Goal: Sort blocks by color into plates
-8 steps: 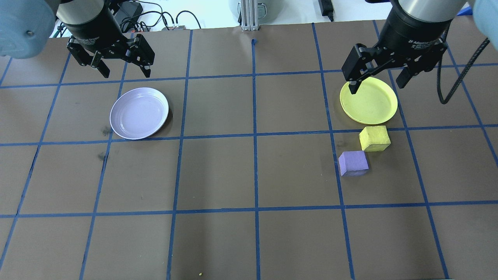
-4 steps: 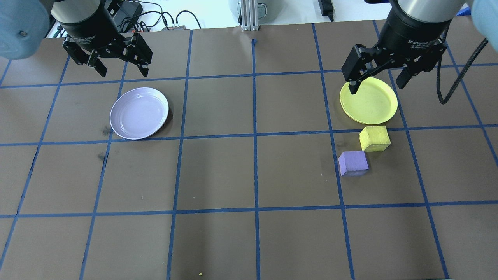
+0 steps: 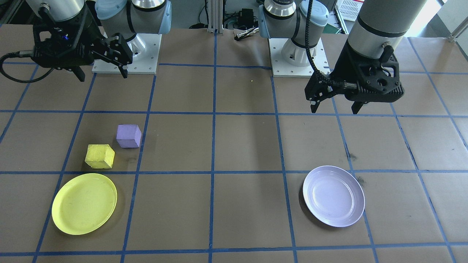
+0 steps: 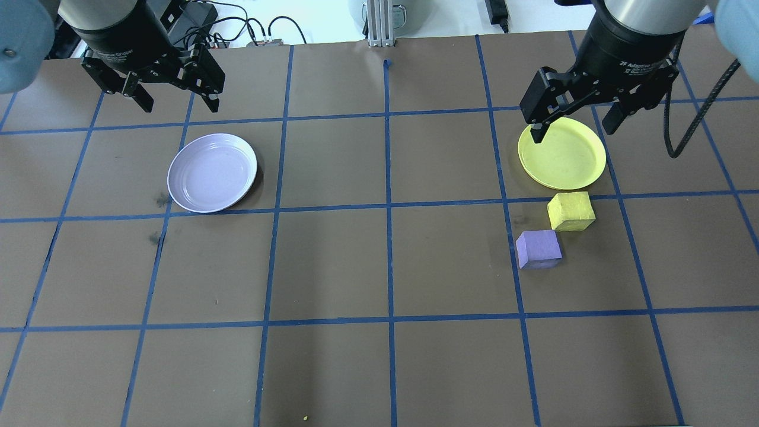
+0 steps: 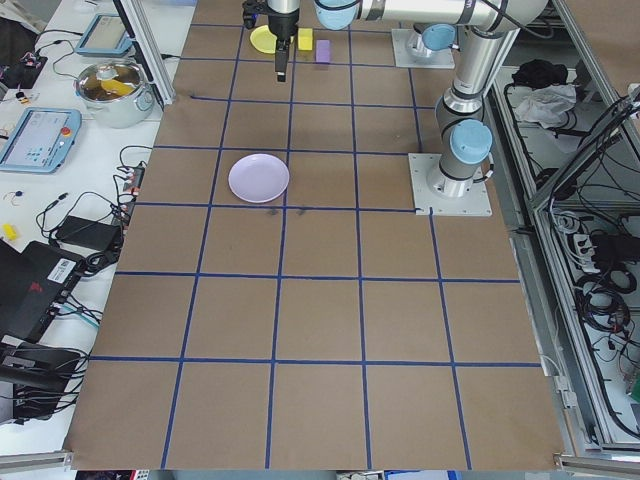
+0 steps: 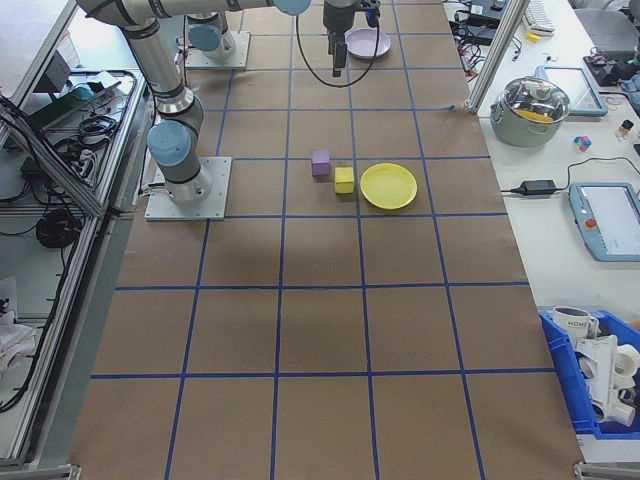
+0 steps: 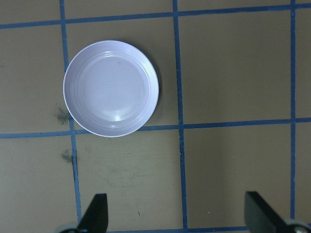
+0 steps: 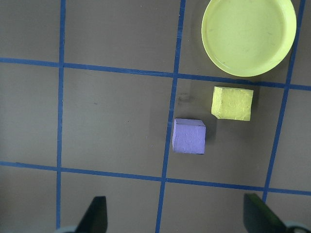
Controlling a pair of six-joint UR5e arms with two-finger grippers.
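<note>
The yellow block [image 4: 570,211] and the purple block [image 4: 538,249] sit side by side on the table, just in front of the empty yellow plate [image 4: 563,157]. High up on that plate's near side hangs my right gripper [image 4: 574,131], open and holding nothing. Its wrist view shows the purple block [image 8: 189,136], the yellow block [image 8: 232,103] and the yellow plate [image 8: 249,36] below. The empty lavender plate [image 4: 212,172] lies on the left. My left gripper [image 4: 178,101] hovers open high up on the near side of it, and the lavender plate [image 7: 111,88] shows in its wrist view.
Blue tape lines grid the brown table. Cables and an aluminium post [image 4: 379,24] stand past the far edge. The two arm bases [image 3: 126,54] are bolted on my side. A metal pot [image 6: 530,105] and tablets sit on a side bench off the table.
My left gripper has risen a little, still open. The right gripper, blocks and plates have not moved.
</note>
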